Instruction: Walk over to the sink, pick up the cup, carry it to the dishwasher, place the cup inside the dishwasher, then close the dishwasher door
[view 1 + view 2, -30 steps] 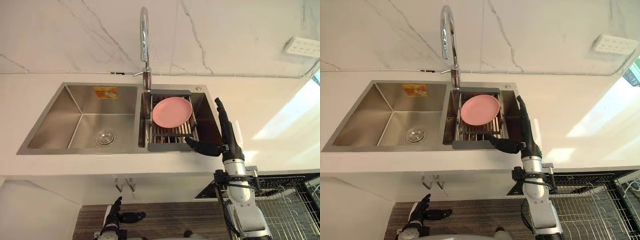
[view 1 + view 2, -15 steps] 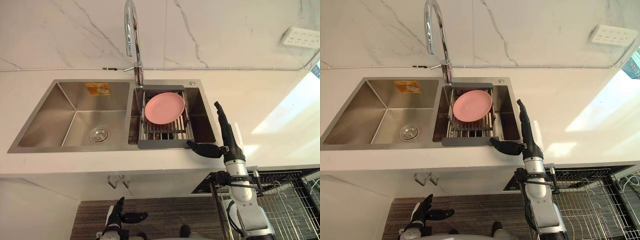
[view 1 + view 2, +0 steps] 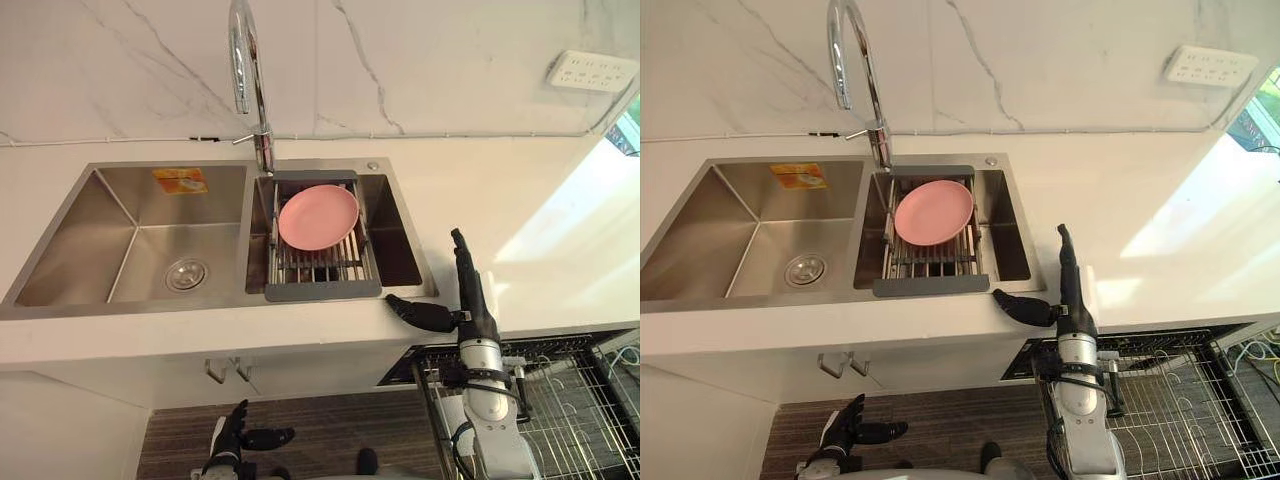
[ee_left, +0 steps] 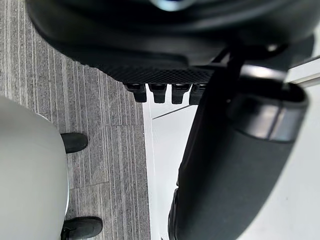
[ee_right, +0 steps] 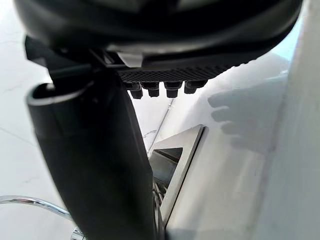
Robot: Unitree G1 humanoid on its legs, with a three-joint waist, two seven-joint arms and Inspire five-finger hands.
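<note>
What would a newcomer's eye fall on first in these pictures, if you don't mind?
The pink plate stands out first, lying on a grey drying rack in the right basin of the steel sink, below a tall chrome faucet. Next comes the right hand, open with straight fingers over the white counter just right of the sink. A wire dishwasher rack sits pulled out below the counter.

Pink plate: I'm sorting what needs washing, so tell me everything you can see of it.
The pink plate is round, matte and plastic-looking, with a low rim and nothing on it. It rests face up on the bars of a grey-framed rack in the right basin of the steel sink, toward the rack's far end. Only the rack touches it; the right hand is apart, over the counter.
</note>
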